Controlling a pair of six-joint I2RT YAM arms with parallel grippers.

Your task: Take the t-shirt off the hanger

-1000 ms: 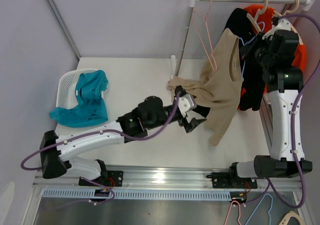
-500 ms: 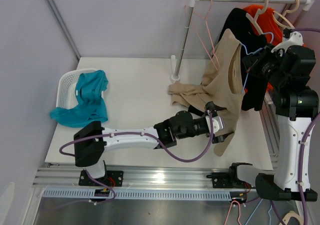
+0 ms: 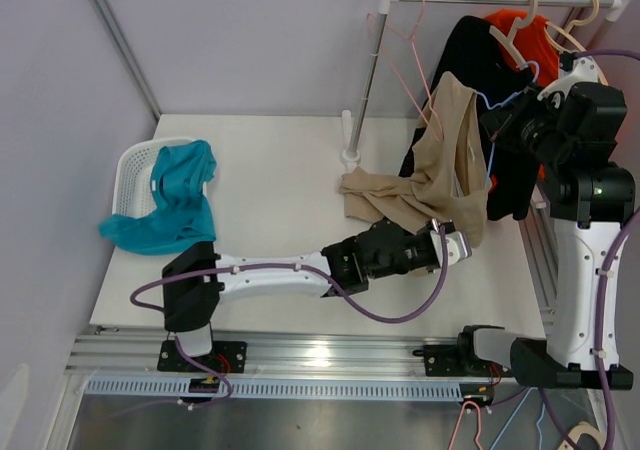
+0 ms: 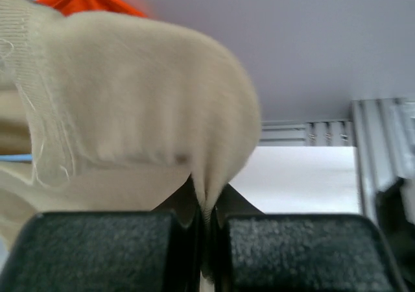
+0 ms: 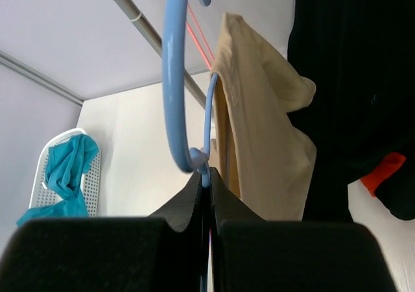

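A beige t-shirt (image 3: 440, 160) hangs from a light blue hanger (image 3: 495, 100) in front of the rack, one end trailing on the table. My right gripper (image 3: 505, 120) is shut on the hanger's neck just under its hook (image 5: 175, 78), with the t-shirt (image 5: 259, 123) draped beside it. Low at the shirt's right edge, my left gripper (image 3: 462, 242) is shut on a fold of the hem. In the left wrist view the cloth (image 4: 130, 91) bunches up out of the closed left gripper (image 4: 207, 220).
A white basket (image 3: 135, 175) holding a teal garment (image 3: 175, 200) sits at the table's left. The clothes rack pole (image 3: 365, 70) stands mid-table with a pink hanger (image 3: 405, 50). Black (image 3: 480, 60) and orange (image 3: 520, 25) garments hang behind on wooden hangers.
My left arm reached right under the t-shirt and its gripper closed on the hem. The right arm shifted with the hanger, and the shirt now hangs narrower.
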